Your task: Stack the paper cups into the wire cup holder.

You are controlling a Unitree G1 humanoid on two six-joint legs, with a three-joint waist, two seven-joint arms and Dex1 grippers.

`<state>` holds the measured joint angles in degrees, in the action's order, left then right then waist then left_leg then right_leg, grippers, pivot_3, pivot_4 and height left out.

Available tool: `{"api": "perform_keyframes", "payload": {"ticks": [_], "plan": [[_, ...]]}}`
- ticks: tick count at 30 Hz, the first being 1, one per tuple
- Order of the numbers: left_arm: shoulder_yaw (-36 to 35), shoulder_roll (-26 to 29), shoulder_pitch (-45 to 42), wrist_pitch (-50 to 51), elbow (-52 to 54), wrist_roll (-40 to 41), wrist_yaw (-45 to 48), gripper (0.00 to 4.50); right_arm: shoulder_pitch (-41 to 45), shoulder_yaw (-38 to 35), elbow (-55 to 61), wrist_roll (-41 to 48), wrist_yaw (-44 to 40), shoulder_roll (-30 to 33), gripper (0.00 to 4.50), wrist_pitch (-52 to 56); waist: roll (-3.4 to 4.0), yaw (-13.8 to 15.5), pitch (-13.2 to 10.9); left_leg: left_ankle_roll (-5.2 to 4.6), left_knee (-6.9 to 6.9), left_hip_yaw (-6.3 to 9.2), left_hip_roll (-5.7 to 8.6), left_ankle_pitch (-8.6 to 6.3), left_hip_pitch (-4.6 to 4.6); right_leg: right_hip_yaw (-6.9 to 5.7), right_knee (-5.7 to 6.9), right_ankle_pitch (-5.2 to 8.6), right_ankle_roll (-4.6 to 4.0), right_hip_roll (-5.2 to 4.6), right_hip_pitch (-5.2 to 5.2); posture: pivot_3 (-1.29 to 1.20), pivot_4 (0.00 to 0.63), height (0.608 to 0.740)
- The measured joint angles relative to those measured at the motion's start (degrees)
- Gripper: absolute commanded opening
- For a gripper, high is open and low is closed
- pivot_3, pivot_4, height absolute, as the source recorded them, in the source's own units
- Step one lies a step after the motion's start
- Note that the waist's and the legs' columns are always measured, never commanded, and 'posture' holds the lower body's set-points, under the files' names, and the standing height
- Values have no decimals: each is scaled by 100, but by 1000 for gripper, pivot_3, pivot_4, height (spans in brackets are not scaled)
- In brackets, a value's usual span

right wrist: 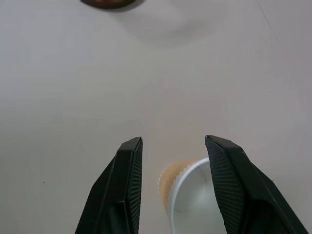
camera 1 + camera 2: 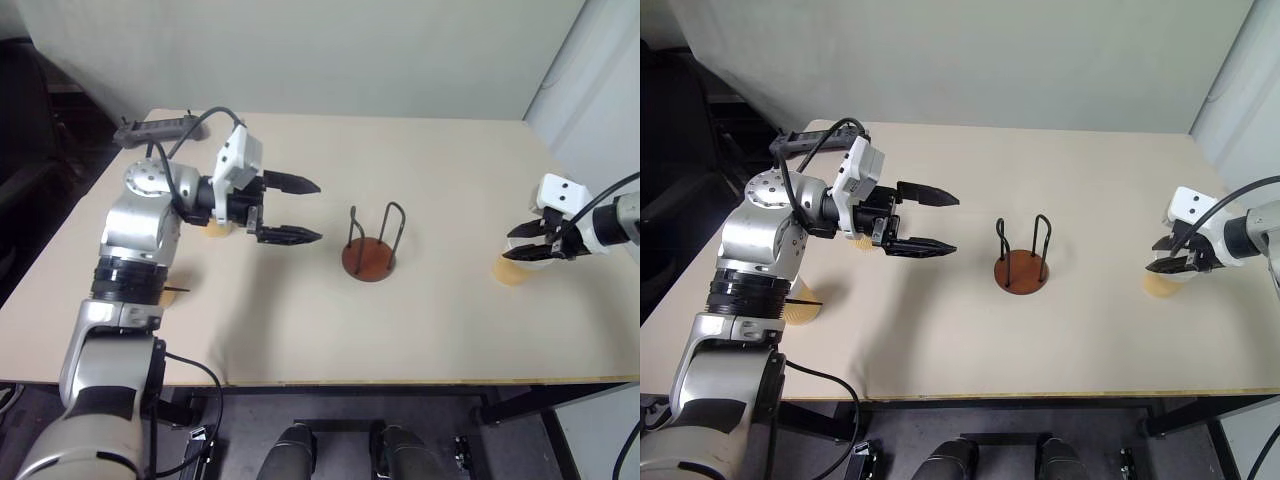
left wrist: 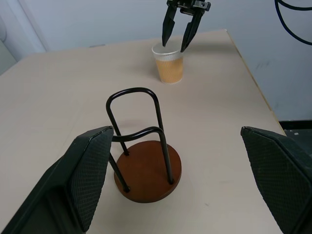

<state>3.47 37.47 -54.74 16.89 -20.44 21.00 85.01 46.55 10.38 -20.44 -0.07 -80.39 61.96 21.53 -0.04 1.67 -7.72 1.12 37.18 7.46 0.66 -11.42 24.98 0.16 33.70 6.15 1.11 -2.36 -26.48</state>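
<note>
Tan-orange paper, white at the rim and inside: that is the paper cup (image 2: 518, 262) the right gripper (image 2: 541, 244) hovers over, near the table's (image 2: 440, 330) right edge. Its two black fingers stand spread, their tips about the rim, one seemingly inside the mouth and one outside, though I cannot tell whether either touches. The step in hand looks like a rim pinch. To do it well, the fingers should likely sink a little farther so the wall sits squarely between the pads, then close gently, since a thin paper wall will probably buckle under a hard squeeze. A straight lift before any sideways travel should keep the cup from tipping.

Nearest the robot on the left, a second paper cup (image 2: 800, 312) peeks out beside the left forearm. A third cup (image 2: 219, 228) sits partly hidden behind the left gripper (image 2: 292, 209), whose fingers are also spread and empty, pointing across the table toward the holder.

Mid-table stands the wire cup holder (image 2: 369, 258), well apart from every cup: a round reddish-brown disc with two thin dark wire loops rising upright. It is empty, so no cup is stacked yet.
</note>
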Motion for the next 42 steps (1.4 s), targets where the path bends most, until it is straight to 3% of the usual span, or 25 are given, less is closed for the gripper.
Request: {"api": "perform_keyframes", "payload": {"ticks": [5,25,28,32,42], "plan": [[0,-15,3,38,0,-1,-3,4500,-91,2,-113,-206,0,236,2013,-257,0,5,0,-3,0,0,0,-2,-1,0,-2,0,0,0,2,0,150,740],[0,-25,3,48,6,-3,-9,4500,-289,136,-334,-693,26,118,2013,-846,1,-3,0,-6,1,-3,0,-1,-3,2,-4,-7,8,-1,5,0,150,740],[0,-21,9,49,27,-3,-8,4500,-316,201,-334,-754,29,60,1337,-943,1,-5,0,-6,1,-3,0,-1,-4,2,-4,-8,8,-1,5,0,150,740],[0,-13,15,48,35,-4,-8,4500,-313,230,-335,-851,43,-17,27,-1065,1,-5,0,-6,1,-3,0,-1,-4,2,-3,-8,8,-1,5,0,150,740],[0,113,103,44,52,-11,0,4500,62,361,-372,-1062,44,-222,27,-1357,3,-10,-1,-6,1,-3,-2,-1,-6,2,-2,-11,4,-1,4,0,150,740]]}}
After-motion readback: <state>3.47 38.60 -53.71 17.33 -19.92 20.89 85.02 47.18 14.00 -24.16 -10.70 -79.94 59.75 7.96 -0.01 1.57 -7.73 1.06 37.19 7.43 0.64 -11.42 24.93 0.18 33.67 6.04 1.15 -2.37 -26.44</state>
